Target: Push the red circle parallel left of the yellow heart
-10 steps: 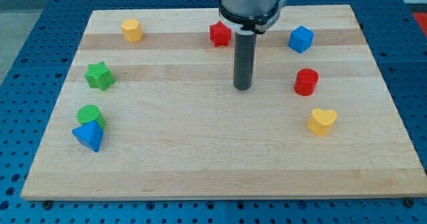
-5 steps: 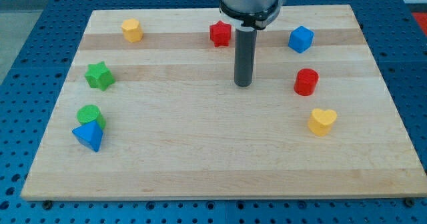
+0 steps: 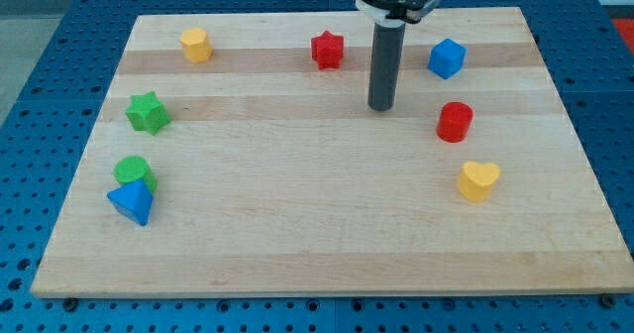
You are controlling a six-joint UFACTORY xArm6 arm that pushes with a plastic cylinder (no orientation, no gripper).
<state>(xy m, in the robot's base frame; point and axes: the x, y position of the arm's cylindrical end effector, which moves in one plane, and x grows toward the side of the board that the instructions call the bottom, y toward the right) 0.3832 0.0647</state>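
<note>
The red circle (image 3: 455, 121) stands on the wooden board at the view's right. The yellow heart (image 3: 478, 180) lies just below it and slightly to the right, a small gap between them. My tip (image 3: 382, 107) is on the board to the left of the red circle and a little higher in the view, clear of it, with nothing touching it.
A blue cube (image 3: 447, 57) sits above the red circle. A red star (image 3: 327, 50) is up and left of my tip. A yellow hexagon (image 3: 196, 45), a green star (image 3: 148, 112), a green circle (image 3: 132, 170) and a blue triangle (image 3: 132, 202) lie at the left.
My tip has moved to the right and slightly up the view, closer to the red circle. No block has moved.
</note>
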